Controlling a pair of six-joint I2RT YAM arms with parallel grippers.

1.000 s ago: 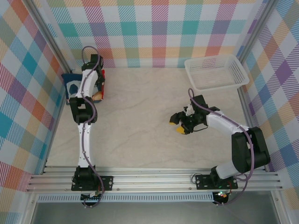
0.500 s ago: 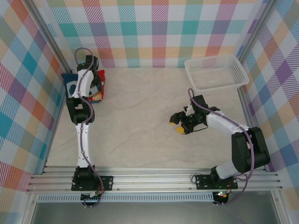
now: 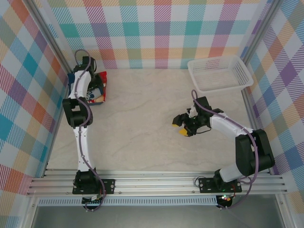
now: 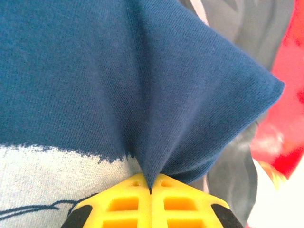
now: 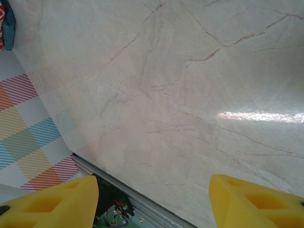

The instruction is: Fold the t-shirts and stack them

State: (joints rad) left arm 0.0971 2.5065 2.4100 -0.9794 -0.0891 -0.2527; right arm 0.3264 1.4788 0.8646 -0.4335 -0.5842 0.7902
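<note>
Right gripper (image 3: 181,127) sits nearest you, just 3 o'clock of table centre. Its yellow fingers (image 5: 57,199) are spread wide with nothing between them, over bare marble tabletop (image 5: 180,95).

Left arm is stretched to the 10 o'clock corner. Left gripper (image 4: 150,188) has its fingers pressed together, pinching a fold of the navy t-shirt (image 4: 118,71). The cloth tents up to a peak right at the tips. The white print (image 4: 42,180) lies at 8 o'clock of the pinch in the wrist view, and the red t-shirt (image 3: 101,80) sits at 3 o'clock of it, touching the navy one. Both shirts are folded and stacked in that corner against the wall. The white mesh basket (image 3: 240,71) is in the 1 o'clock corner, well apart.

My read: you're adjusting the navy shirt on the stack in the corner, and both shirts are already folded.

- The bite looks shallow, only a ridge of fabric. Move slow or it slips.
- Straighten it in place and stay low, so the shirt lies flat rather than swinging.
- Watch the red shirt. If it rides along, stop and ease it back.
- Bring the right gripper to 9 o'clock to take a second edge if one hand can't straighten it.
</note>
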